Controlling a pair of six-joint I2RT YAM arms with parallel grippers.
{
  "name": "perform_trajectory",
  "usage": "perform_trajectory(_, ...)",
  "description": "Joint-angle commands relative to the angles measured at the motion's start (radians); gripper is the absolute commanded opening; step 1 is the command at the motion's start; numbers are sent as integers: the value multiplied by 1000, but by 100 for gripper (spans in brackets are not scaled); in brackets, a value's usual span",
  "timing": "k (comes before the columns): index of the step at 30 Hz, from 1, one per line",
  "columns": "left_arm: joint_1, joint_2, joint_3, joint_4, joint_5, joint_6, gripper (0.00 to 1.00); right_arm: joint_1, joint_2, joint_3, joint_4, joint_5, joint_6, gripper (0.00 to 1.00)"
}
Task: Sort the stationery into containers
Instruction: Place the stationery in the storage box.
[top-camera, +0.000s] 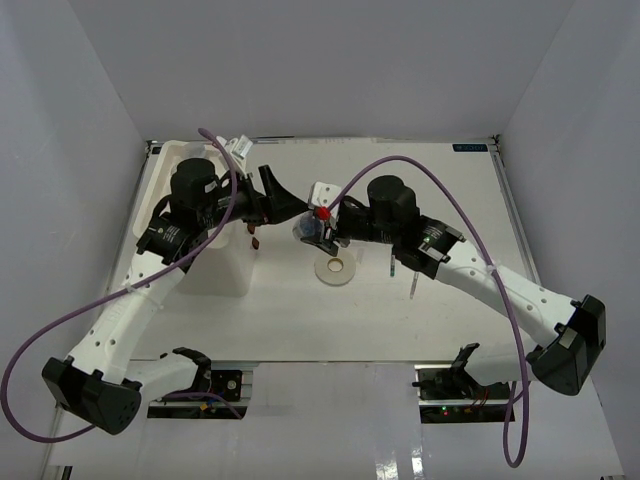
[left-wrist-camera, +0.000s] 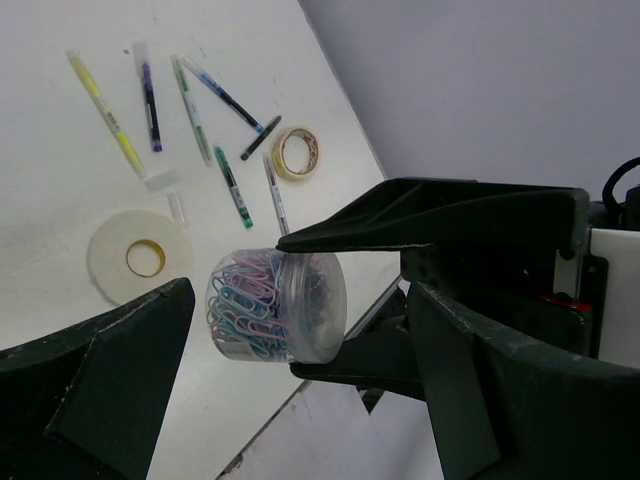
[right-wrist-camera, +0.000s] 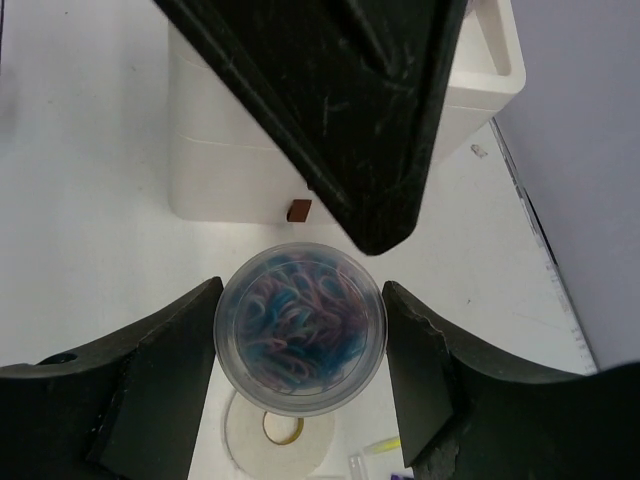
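White walls close round a pale table (top-camera: 450, 200). Above it, the right tool (right-wrist-camera: 300, 300) pinches a small clear jar (left-wrist-camera: 275, 305) of coloured paper clips, one finger pressed to each side, holding it off the table. The left tool (top-camera: 283, 203) faces it with its fingers spread wide on either side of the jar and not touching it. Directly below the jar lies a wide tape ring (left-wrist-camera: 140, 257), flat on the table. Farther out lies a small tape ring (left-wrist-camera: 297, 153), with a yellow pen (left-wrist-camera: 105, 112), a green pen (left-wrist-camera: 192, 118) and other thin pens scattered beside it. A white box (right-wrist-camera: 230, 170) stands to the left of the jar, its brown knob (right-wrist-camera: 299, 210) facing it.
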Motion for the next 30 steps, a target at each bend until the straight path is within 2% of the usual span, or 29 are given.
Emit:
perform_trajectory(1, -8, -27, -42, -16, 54, -47, 98, 8, -50, 3, 55, 21, 15, 37)
perform_trajectory(6, -9, -30, -70, -17, 72, -64, 98, 8, -59, 26, 49, 32, 7, 37)
perform_trajectory(14, -18, 1, -35, -2, 94, -98, 98, 8, -55, 46, 56, 20, 4, 38)
perform_trajectory(18, -25, 16, -38, 14, 86, -113, 93, 8, -56, 45, 70, 20, 5, 39)
perform_trajectory(27, -40, 38, -52, 30, 71, -132, 90, 9, -64, 35, 81, 25, 5, 39)
perform_trajectory(30, -48, 42, -45, 37, 75, -138, 85, 8, -65, 28, 89, 29, 5, 40)
